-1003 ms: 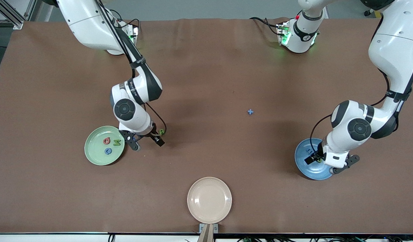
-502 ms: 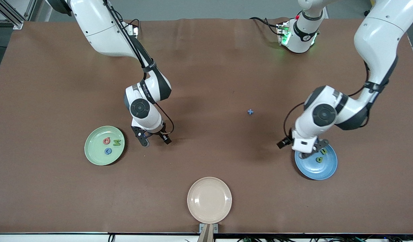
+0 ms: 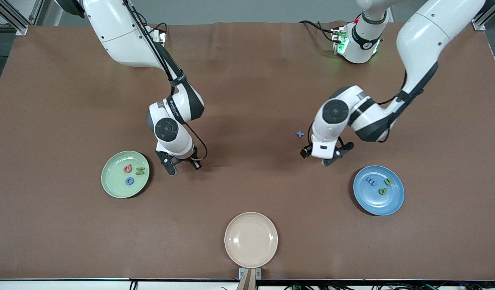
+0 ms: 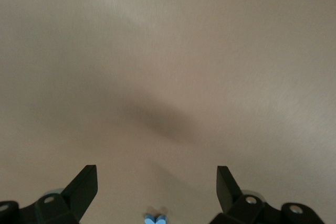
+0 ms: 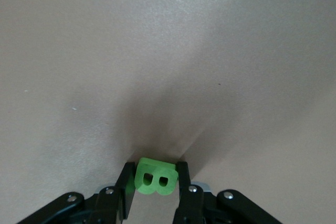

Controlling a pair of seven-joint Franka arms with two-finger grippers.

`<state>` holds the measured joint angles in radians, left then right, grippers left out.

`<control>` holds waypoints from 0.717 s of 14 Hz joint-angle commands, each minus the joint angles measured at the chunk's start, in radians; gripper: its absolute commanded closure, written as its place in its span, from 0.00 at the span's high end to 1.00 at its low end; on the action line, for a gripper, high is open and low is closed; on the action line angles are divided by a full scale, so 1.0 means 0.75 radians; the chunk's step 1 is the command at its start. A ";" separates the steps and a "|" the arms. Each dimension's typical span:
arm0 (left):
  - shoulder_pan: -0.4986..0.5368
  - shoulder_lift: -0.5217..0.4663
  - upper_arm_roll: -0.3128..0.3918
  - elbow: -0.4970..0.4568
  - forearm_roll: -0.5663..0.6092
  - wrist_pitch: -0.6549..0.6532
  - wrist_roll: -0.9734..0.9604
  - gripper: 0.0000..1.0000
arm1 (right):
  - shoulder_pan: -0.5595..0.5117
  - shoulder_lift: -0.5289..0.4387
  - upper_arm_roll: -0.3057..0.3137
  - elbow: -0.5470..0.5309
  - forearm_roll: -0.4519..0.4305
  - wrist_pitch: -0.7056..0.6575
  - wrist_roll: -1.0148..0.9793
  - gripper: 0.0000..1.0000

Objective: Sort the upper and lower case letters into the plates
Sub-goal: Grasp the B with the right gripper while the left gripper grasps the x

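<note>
My right gripper [image 3: 183, 162] is shut on the green B [image 5: 154, 177] and holds it just over the bare table beside the mint green plate [image 3: 113, 186]. That plate holds the pink Q [image 3: 128, 169], green N [image 3: 140, 170] and blue C [image 3: 129, 181]. My left gripper [image 3: 326, 159] is open and empty over the table, close to the blue x [image 3: 300, 134], which also shows at the edge of the left wrist view [image 4: 156, 217]. The blue plate [image 3: 368, 200] holds the blue m [image 3: 370, 182] and two green small letters [image 3: 387, 181] [image 3: 383, 191].
A beige-cream plate [image 3: 251, 239] sits at the table edge nearest the front camera, midway between the two arms' ends. The brown table cloth [image 3: 247, 80] covers the whole surface.
The left gripper left the blue plate and moved over the table toward the blue x. The right gripper closed on the green B and shifted slightly away from the green plate.
</note>
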<state>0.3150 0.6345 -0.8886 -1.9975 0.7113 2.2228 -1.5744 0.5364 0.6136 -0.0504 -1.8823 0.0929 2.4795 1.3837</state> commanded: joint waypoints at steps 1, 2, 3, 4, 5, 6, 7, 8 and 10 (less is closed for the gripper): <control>0.003 0.005 -0.006 -0.100 0.086 0.112 -0.195 1.00 | -0.009 -0.012 -0.002 -0.039 -0.013 0.001 -0.004 0.00; 0.003 -0.001 -0.006 -0.126 0.089 0.147 -0.297 1.00 | -0.018 -0.020 -0.006 -0.035 -0.015 -0.007 -0.034 0.00; -0.003 -0.005 -0.010 -0.139 0.091 0.147 -0.332 1.00 | -0.044 -0.041 -0.008 -0.031 -0.016 -0.037 -0.096 0.00; -0.035 -0.001 -0.012 -0.155 0.099 0.151 -0.353 1.00 | -0.083 -0.081 -0.008 -0.031 -0.016 -0.092 -0.157 0.00; -0.046 0.003 -0.010 -0.171 0.131 0.165 -0.369 0.99 | -0.134 -0.120 -0.006 -0.026 -0.013 -0.176 -0.243 0.00; -0.038 0.009 -0.010 -0.202 0.180 0.204 -0.422 0.96 | -0.181 -0.157 -0.006 -0.024 -0.013 -0.250 -0.318 0.00; -0.033 0.007 -0.008 -0.226 0.207 0.253 -0.465 0.93 | -0.222 -0.196 -0.006 -0.024 -0.013 -0.301 -0.396 0.00; -0.035 0.009 -0.008 -0.251 0.219 0.288 -0.492 0.89 | -0.265 -0.229 -0.006 -0.024 -0.013 -0.356 -0.492 0.00; -0.033 0.007 -0.008 -0.282 0.221 0.321 -0.492 0.81 | -0.361 -0.268 -0.008 -0.041 -0.013 -0.400 -0.668 0.00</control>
<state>0.2783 0.6477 -0.8891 -2.1762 0.8507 2.4263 -1.9192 0.3342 0.4721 -0.0755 -1.8681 0.0921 2.2040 0.9944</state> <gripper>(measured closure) 0.137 0.630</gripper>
